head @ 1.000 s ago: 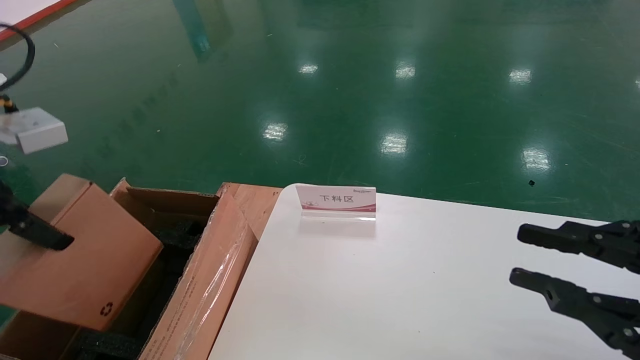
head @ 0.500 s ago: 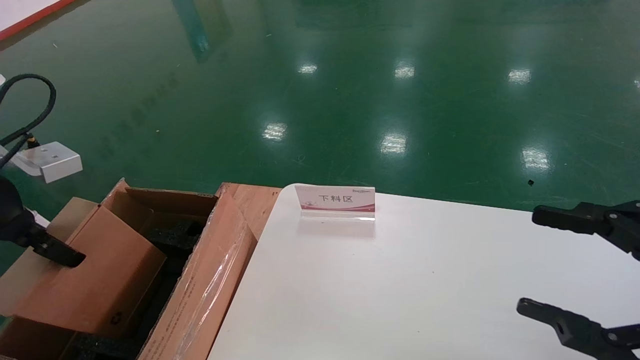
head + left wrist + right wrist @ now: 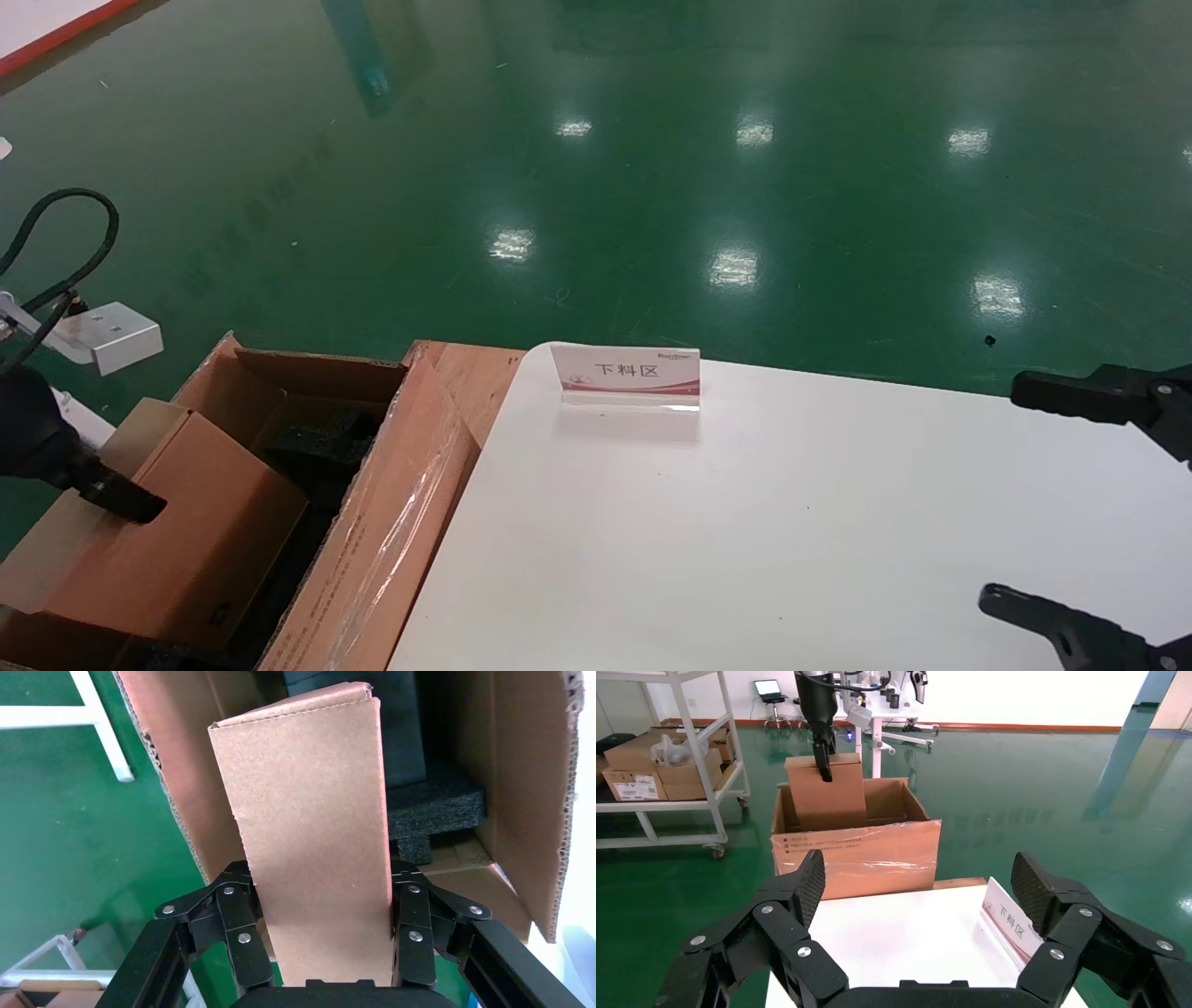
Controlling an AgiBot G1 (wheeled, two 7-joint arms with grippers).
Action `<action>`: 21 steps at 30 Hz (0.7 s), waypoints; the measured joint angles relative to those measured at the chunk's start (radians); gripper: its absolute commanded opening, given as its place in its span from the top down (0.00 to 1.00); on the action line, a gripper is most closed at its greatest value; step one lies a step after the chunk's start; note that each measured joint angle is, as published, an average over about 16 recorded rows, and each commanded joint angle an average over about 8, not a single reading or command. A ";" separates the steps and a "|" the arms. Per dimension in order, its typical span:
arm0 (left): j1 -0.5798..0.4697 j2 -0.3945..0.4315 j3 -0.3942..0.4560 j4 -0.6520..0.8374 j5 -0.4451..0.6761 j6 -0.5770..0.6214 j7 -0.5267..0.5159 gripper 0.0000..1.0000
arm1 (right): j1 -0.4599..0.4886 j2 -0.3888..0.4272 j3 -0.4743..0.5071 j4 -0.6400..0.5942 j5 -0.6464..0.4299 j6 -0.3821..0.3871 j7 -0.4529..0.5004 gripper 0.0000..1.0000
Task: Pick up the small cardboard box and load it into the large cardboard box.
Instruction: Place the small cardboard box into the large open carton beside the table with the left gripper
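My left gripper (image 3: 130, 503) is shut on the small cardboard box (image 3: 177, 531), a plain tan carton, and holds it partly down inside the large cardboard box (image 3: 372, 522) at the table's left end. In the left wrist view both fingers (image 3: 239, 931) press the small box (image 3: 316, 846) at its two sides, with black foam blocks (image 3: 436, 804) below it. The right wrist view shows the small box (image 3: 828, 797) standing in the large box (image 3: 856, 857). My right gripper (image 3: 1043, 503) is open wide and empty over the table's right side.
A white table (image 3: 745, 522) carries a small sign stand (image 3: 626, 375) at its far edge. Green floor lies beyond. The large box's taped flap (image 3: 391, 550) hangs against the table's left edge. A metal shelf cart with cartons (image 3: 659, 762) stands farther off.
My left gripper has lowered the small box deeper into the large box. My right gripper's fingers have spread much wider apart.
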 measured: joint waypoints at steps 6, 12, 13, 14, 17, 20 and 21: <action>0.025 0.002 0.006 0.006 0.023 -0.025 0.001 1.00 | 0.000 0.000 0.000 0.000 0.000 0.000 0.000 0.00; 0.047 0.010 0.013 0.016 0.046 -0.048 0.006 1.00 | 0.000 0.000 -0.001 0.000 0.000 0.000 0.000 0.00; 0.050 0.011 0.014 0.018 0.050 -0.051 0.008 1.00 | 0.000 0.000 -0.001 0.000 0.000 0.000 0.000 0.00; 0.053 0.013 0.015 0.020 0.054 -0.054 0.009 1.00 | 0.000 0.000 -0.001 0.000 0.001 0.000 0.000 0.00; 0.060 0.016 0.017 0.026 0.064 -0.063 0.012 1.00 | 0.000 0.000 -0.001 0.000 0.001 0.000 0.000 0.00; 0.067 0.019 0.020 0.032 0.074 -0.071 0.016 1.00 | 0.000 0.000 -0.001 0.000 0.001 0.000 -0.001 0.00; 0.069 0.020 0.020 0.034 0.077 -0.074 0.018 1.00 | 0.000 0.000 -0.001 0.000 0.001 0.000 -0.001 0.00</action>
